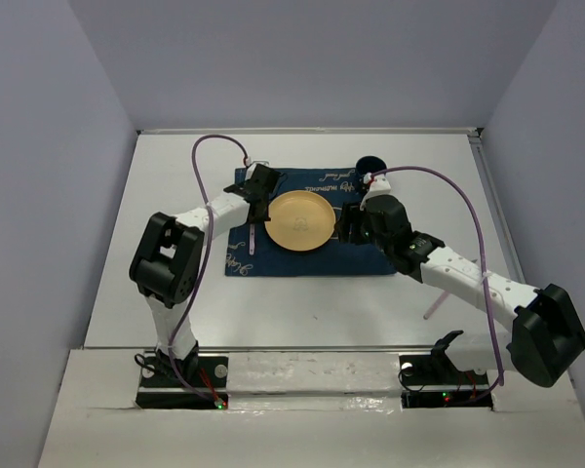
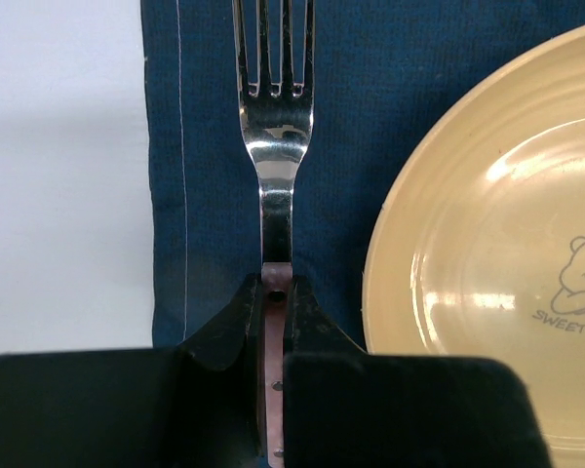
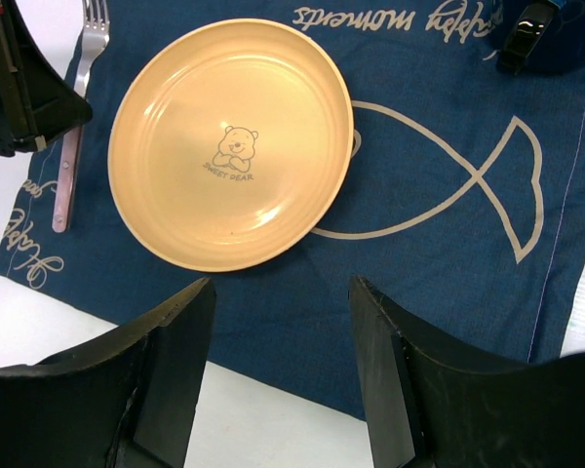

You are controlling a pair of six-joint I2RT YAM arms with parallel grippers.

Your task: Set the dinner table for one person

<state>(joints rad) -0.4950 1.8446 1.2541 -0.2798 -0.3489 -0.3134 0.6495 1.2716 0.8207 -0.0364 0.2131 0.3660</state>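
The white dinner table holds a dark blue placemat with a yellow plate at its middle. A fork with a pink handle lies along the mat's left strip, tines pointing away. My left gripper is shut on the fork at the top of its handle, just left of the plate. My right gripper is open and empty above the mat, just right of the plate. The fork also shows in the right wrist view.
A dark blue cup stands at the mat's far right corner. A thin pink-handled utensil lies on the bare table to the right of the mat, beside my right arm. Lavender walls border the table.
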